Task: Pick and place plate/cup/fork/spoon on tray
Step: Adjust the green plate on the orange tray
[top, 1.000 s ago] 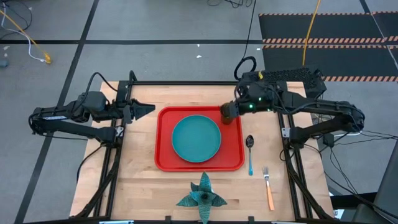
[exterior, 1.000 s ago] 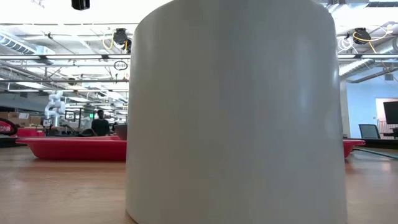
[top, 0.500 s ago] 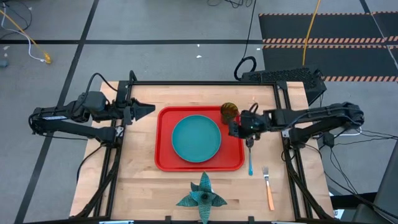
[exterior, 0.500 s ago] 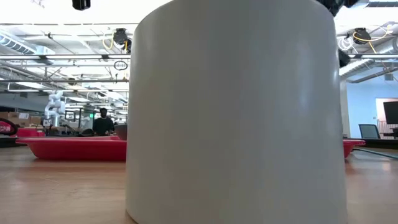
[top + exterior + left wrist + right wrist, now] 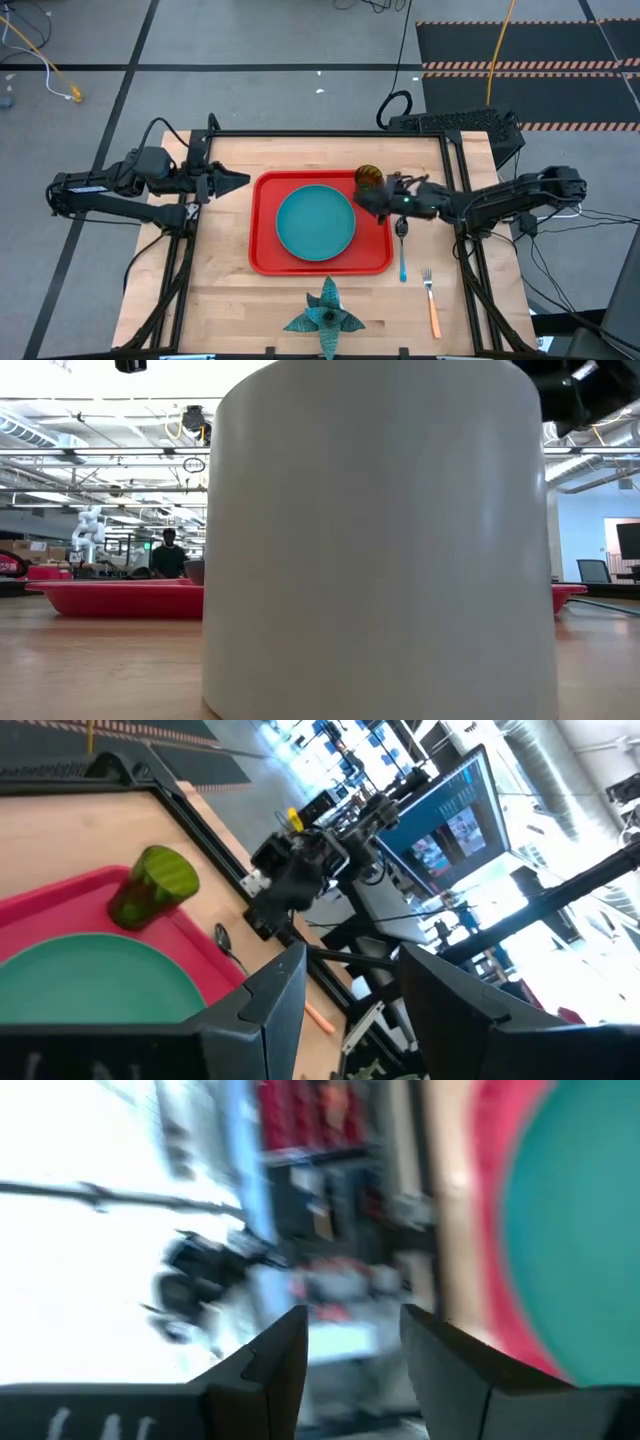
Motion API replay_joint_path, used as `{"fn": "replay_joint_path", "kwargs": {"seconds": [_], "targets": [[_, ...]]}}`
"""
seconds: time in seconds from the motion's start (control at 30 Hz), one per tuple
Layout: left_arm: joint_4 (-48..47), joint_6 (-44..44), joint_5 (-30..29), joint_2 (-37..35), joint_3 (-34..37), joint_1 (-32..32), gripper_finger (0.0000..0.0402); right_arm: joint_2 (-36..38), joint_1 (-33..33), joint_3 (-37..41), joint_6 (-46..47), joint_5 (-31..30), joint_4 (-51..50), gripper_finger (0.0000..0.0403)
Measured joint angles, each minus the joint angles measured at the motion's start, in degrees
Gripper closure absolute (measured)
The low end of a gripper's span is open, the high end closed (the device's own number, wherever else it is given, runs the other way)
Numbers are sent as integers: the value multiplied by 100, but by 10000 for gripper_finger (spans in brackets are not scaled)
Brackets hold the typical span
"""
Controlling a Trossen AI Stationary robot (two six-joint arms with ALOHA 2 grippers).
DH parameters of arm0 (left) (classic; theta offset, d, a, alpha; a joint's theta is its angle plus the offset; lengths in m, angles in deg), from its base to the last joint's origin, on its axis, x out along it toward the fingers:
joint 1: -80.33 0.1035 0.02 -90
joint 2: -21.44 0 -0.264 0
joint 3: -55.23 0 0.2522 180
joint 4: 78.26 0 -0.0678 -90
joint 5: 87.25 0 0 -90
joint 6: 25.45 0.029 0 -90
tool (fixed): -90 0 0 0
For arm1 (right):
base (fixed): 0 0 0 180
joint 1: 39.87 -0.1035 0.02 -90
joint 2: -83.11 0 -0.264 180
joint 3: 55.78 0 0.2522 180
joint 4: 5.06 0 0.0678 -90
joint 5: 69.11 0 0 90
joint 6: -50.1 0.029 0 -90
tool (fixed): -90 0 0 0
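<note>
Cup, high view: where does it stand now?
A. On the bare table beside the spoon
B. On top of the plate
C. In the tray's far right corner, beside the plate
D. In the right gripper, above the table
C: the cup stands in the tray's far right corner, off the plate, nothing gripping it.

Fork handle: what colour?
Orange, on the fork lying right of the tray; clearest in the high view.

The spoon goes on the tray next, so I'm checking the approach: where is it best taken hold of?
Likely the light blue handle of the spoon, from straight above. It lies flat on the table beside the tray, lengthwise along its right edge, so fingers should close across the slim handle.
</note>
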Motion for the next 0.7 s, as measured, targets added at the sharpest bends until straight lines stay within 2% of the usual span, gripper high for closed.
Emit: {"fn": "replay_joint_path", "kwargs": {"seconds": [0.1,0.23,0.4,0.47,0.53,0.7], "targets": [[-1,-31,2,0,0,0,238,0,-29,102,-26,-472,888,250],[-2,-31,2,0,0,0,238,5,-111,-188,-770,-1018,1693,250],[-2,-7,2,0,-1,0,238,0,-118,-903,-1458,-1142,1499,250],[-2,-1,3,0,-1,0,238,2,-115,-1334,-1533,-957,917,249],[-2,17,49,0,0,0,238,2,-118,-1879,-1589,-796,-123,245],[-2,42,208,0,-1,0,238,-334,-158,-3804,-1899,-503,-4000,231]]}}
